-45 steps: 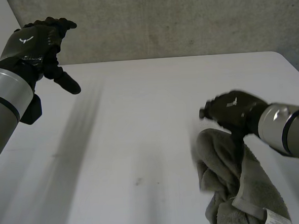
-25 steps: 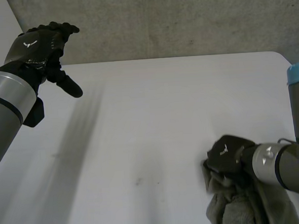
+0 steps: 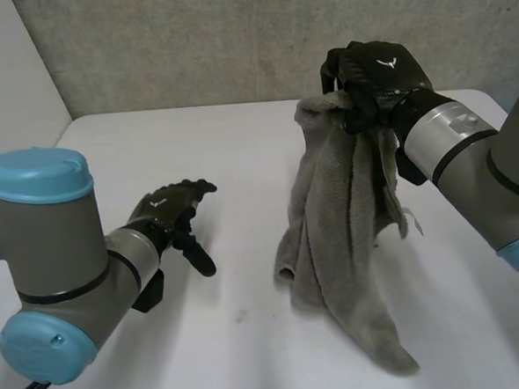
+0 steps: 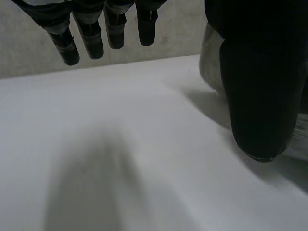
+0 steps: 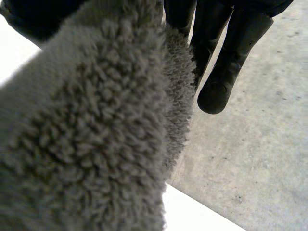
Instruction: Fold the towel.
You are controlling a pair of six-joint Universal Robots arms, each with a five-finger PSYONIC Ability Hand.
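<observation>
Head view: towel (image 3: pixel 339 229) gripped, below right hand (image 3: pixel 380 69)

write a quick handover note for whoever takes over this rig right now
Hands: right hand shut on the top of the towel, raised above the table; left hand open, holding nothing, low over the table beside the towel.
Towel: hangs bunched from the right hand, its lower end resting on the table.
Done: towel picked up; no fold yet.
To do: spread it flat, then fold it.
</observation>
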